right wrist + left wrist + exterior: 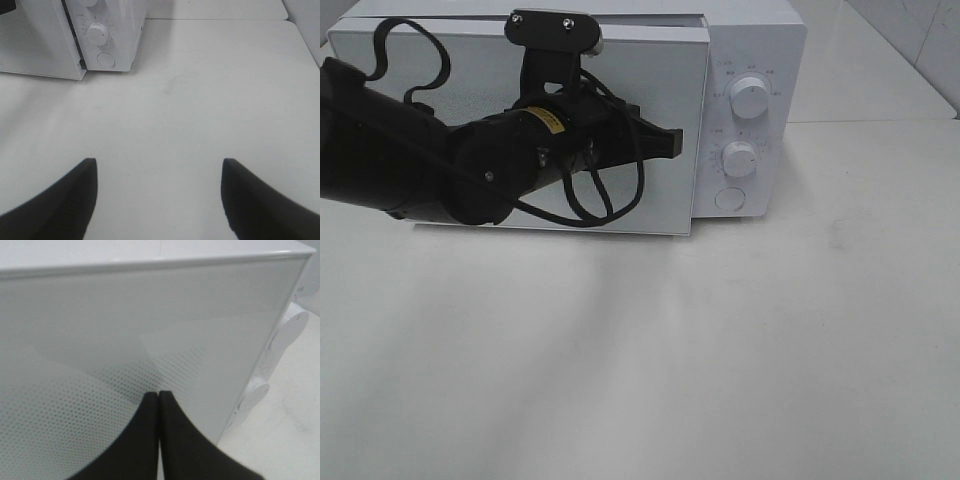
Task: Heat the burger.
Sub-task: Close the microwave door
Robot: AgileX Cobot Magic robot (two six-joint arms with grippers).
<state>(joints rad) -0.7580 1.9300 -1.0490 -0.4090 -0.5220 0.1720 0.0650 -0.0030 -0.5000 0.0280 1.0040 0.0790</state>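
Note:
The burger is out of view. A white microwave (760, 45) stands at the back of the table, and its door (655, 75) sits almost flush, a small gap showing along its top and right edge. My left gripper (672, 143) is shut and empty, its tips against the right part of the door front. In the left wrist view the two black fingertips (158, 395) meet against the dotted door window (100, 340). My right gripper (157, 162) hangs open over bare table, in front of and to the right of the microwave (122, 30), holding nothing.
The microwave's control panel carries an upper knob (750, 98), a lower knob (739, 158) and a round button (730, 199). The white table (720, 350) stretches in front and to the right. My left arm's cables loop in front of the door.

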